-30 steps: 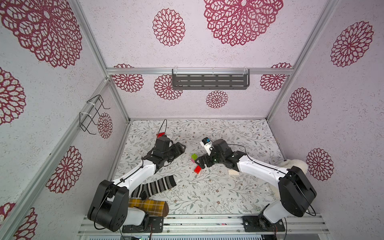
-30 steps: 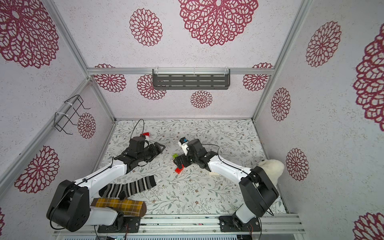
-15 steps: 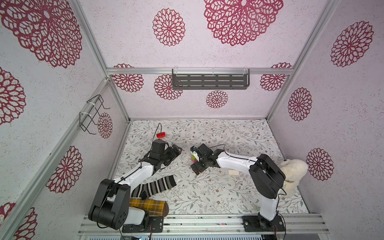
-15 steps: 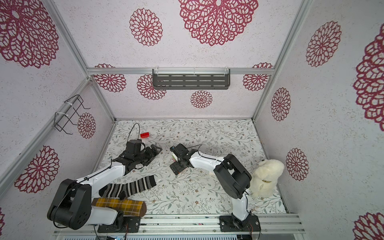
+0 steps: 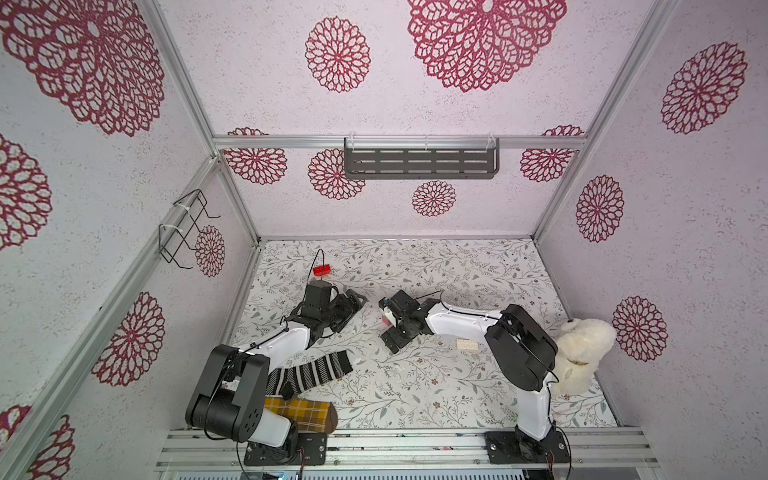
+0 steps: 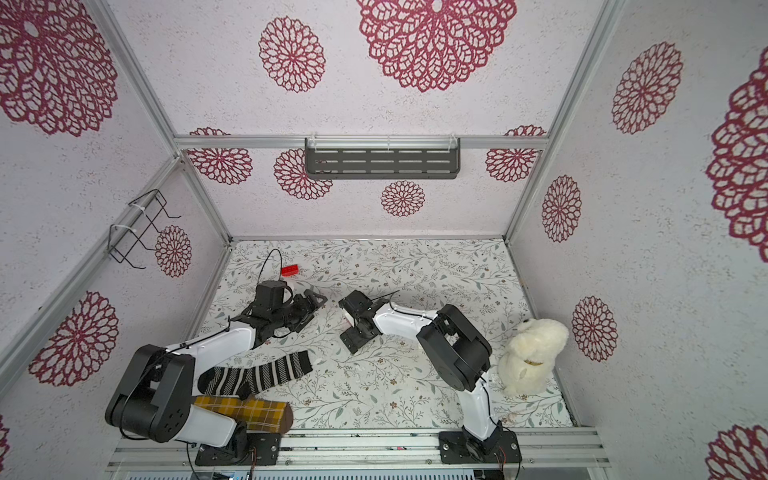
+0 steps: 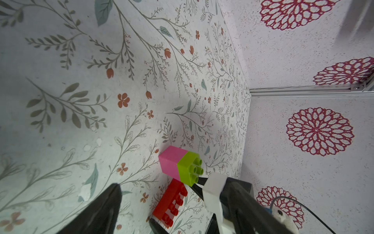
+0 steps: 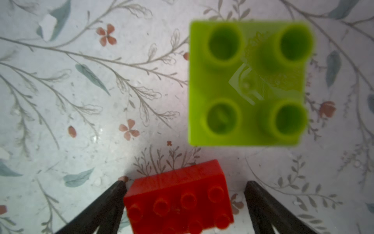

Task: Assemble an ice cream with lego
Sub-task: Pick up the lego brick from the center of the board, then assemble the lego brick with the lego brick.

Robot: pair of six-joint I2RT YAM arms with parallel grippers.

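My right gripper [image 8: 185,183] stands wide open and empty astride the red brick [image 8: 178,200], which lies mid-table just beside the green-and-pink stem [image 8: 248,83]; because the brick sits skewed between my fingers, I judge closing could twist it aside or topple the stem.

Right arm [image 5: 457,322]: you are swinging its elbow inward, away from the teddy bear [image 5: 582,353].
Right gripper [image 8: 184,182]: you are lowering it around the red brick [image 8: 178,200].

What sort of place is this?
Probably a robot test booth: a left arm and right arm bolted to a metal rail, patterned wall panels boxing in a table, and a red brick, striped sock and plush bear as props.
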